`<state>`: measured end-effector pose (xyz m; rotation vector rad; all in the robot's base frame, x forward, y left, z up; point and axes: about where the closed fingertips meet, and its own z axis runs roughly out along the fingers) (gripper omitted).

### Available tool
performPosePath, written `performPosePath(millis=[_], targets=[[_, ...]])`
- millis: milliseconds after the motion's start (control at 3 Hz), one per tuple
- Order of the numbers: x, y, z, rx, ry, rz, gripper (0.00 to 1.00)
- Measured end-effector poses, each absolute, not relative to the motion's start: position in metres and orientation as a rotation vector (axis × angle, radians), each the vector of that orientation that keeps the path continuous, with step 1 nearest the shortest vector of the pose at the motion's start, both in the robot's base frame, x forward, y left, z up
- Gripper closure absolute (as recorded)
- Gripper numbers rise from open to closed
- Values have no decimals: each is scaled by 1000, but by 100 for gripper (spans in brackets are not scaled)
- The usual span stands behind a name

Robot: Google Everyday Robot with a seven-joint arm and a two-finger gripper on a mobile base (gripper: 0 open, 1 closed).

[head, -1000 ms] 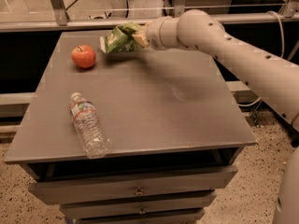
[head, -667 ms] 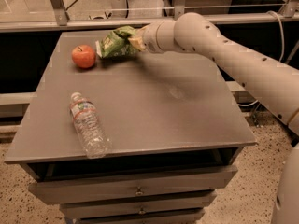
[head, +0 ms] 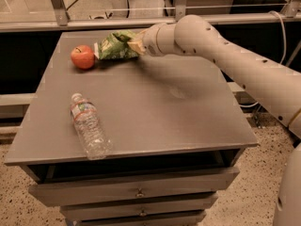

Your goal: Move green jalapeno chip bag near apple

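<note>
The green jalapeno chip bag (head: pixel 113 47) is a crinkly green foil bag with pale markings at the far left of the grey table (head: pixel 155 107). Its left end lies right beside the apple (head: pixel 83 57), a round red-orange fruit with a short dark stem. My gripper (head: pixel 134 45) is at the bag's right end, opening to let go of the bag. The white arm reaches in from the right and hides the bag's far edge.
A clear plastic water bottle (head: pixel 88 126) lies on its side near the table's front left. Drawers (head: pixel 136 192) sit under the tabletop. A metal frame and rail (head: pixel 94 22) run behind the table's far edge.
My gripper has carried the chip bag leftward and down toward the apple. The bag's left end now sits next to the apple. The apple has shifted slightly left, and the bottle has not moved.
</note>
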<state>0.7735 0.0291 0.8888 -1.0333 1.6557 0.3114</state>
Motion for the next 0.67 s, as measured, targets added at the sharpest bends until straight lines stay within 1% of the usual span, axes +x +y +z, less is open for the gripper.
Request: performPosePath(millis=[333,667], targets=[[772,24,888,-1027,1669,320,14],[771,16,893,-1016,1682,339,0]])
